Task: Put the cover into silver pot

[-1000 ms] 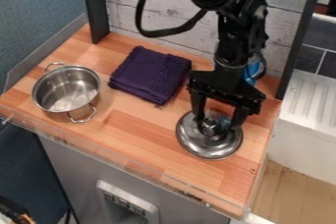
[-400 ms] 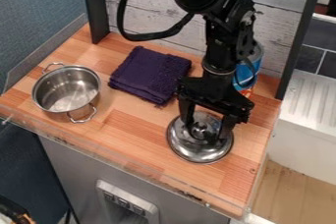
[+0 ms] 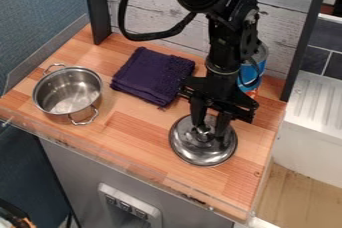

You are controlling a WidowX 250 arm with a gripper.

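The round metal lid (image 3: 194, 153) lies knob up on the wooden countertop (image 3: 130, 134), right of centre. Over it hangs the black gripper (image 3: 210, 130), its two fingers drawn in and clamped on the lid's knob. Well apart to the left stands the silver pot (image 3: 65, 92), uncovered, its two loop handles at opposite sides. Between pot and arm, farther back, lies a folded dark purple cloth (image 3: 150, 76); a blue can (image 3: 252, 74) stands behind the arm.
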